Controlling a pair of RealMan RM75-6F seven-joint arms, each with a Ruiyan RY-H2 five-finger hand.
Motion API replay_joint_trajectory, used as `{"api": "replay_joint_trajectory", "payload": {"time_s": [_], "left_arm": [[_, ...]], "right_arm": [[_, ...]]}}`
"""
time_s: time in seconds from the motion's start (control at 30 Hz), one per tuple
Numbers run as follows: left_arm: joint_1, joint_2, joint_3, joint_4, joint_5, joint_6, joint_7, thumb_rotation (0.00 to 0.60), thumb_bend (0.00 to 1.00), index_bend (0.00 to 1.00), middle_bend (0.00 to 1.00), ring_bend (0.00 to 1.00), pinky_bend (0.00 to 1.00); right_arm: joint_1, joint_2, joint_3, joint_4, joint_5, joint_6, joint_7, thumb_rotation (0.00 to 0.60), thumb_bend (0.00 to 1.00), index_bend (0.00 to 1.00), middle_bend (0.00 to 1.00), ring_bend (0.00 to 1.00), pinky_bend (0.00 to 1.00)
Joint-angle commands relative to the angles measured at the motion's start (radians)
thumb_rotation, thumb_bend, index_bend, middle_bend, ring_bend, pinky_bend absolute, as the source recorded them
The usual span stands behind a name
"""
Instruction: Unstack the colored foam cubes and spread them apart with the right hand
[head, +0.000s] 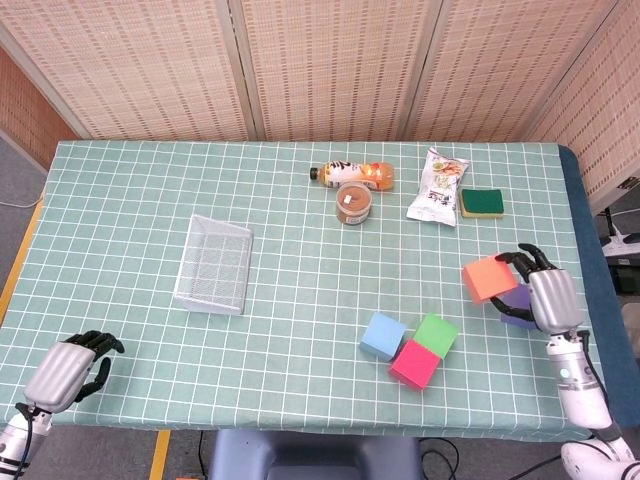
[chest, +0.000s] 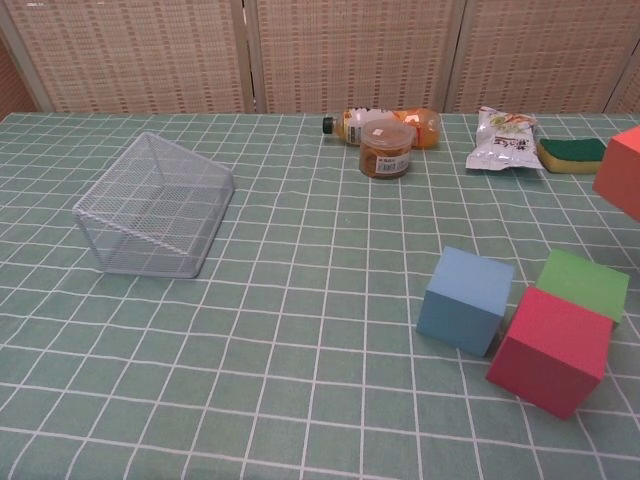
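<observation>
My right hand (head: 548, 292) grips an orange foam cube (head: 488, 279) above the table near the right edge; in the chest view only a corner of that orange cube (chest: 622, 170) shows at the right border. A purple cube (head: 519, 306) lies mostly hidden under the hand. The blue cube (head: 381, 335), green cube (head: 436, 332) and pink-red cube (head: 413, 364) sit together on the cloth, also seen in the chest view as blue cube (chest: 463, 299), green cube (chest: 584, 283) and red cube (chest: 551, 348). My left hand (head: 65, 371) rests curled at the front left corner, holding nothing.
A wire basket (head: 214, 264) lies overturned at mid left. At the back stand a juice bottle (head: 356, 175), a small jar (head: 353, 203), a snack packet (head: 438, 186) and a green-yellow sponge (head: 482, 203). The table's right edge (head: 588, 280) runs close to my right hand.
</observation>
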Motion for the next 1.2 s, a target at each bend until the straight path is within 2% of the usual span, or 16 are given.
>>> {"api": "replay_joint_trajectory", "payload": {"time_s": [0.03, 0.07, 0.23, 0.3, 0.4, 0.57, 0.83, 0.93, 1.2], "left_arm": [[0.001, 0.0, 0.0, 0.002, 0.001, 0.003, -0.002, 0.6, 0.68, 0.43, 0.4, 0.34, 0.48], [0.001, -0.001, 0.0, 0.002, 0.001, 0.004, -0.002, 0.6, 0.68, 0.43, 0.4, 0.34, 0.48], [-0.002, -0.002, 0.002, 0.002, 0.0, -0.006, 0.003, 0.6, 0.68, 0.43, 0.4, 0.34, 0.48], [-0.003, -0.002, 0.004, 0.0, 0.001, -0.009, 0.006, 0.6, 0.68, 0.43, 0.4, 0.34, 0.48], [-0.003, -0.001, 0.004, -0.001, 0.003, -0.008, 0.006, 0.6, 0.68, 0.43, 0.4, 0.34, 0.48], [-0.001, 0.001, 0.002, 0.0, -0.003, -0.005, 0.0, 0.6, 0.68, 0.43, 0.4, 0.34, 0.48], [-0.002, 0.0, 0.001, 0.003, -0.005, -0.006, -0.006, 0.6, 0.68, 0.43, 0.4, 0.34, 0.48], [-0.002, 0.0, 0.001, 0.003, -0.004, -0.006, -0.005, 0.6, 0.68, 0.43, 0.4, 0.34, 0.48], [-0.003, -0.001, 0.002, 0.003, -0.004, -0.007, -0.003, 0.6, 0.68, 0.43, 0.4, 0.34, 0.48]], "right_arm": [[-0.005, -0.008, -0.029, -0.009, -0.038, 0.032, 0.033, 0.6, 0.08, 0.06, 0.01, 0.0, 0.27], [-0.011, -0.005, -0.04, -0.024, -0.054, 0.046, 0.037, 0.6, 0.08, 0.04, 0.0, 0.0, 0.23], [-0.038, 0.047, -0.132, -0.122, -0.17, 0.097, 0.002, 0.6, 0.08, 0.02, 0.0, 0.0, 0.2], [-0.036, 0.084, -0.171, -0.176, -0.205, 0.077, -0.008, 0.6, 0.08, 0.02, 0.0, 0.0, 0.19], [-0.023, 0.122, -0.198, -0.232, -0.224, 0.033, -0.044, 0.6, 0.08, 0.03, 0.0, 0.0, 0.18], [0.003, 0.132, -0.189, -0.274, -0.177, -0.058, -0.102, 0.6, 0.08, 0.1, 0.01, 0.0, 0.18], [0.079, 0.178, -0.202, -0.34, -0.098, -0.289, -0.151, 0.6, 0.08, 0.16, 0.06, 0.0, 0.18], [0.097, 0.168, -0.196, -0.335, -0.09, -0.316, -0.168, 0.6, 0.08, 0.17, 0.06, 0.0, 0.18], [0.124, 0.105, -0.186, -0.258, -0.12, -0.304, -0.136, 0.6, 0.08, 0.18, 0.06, 0.0, 0.18]]}}
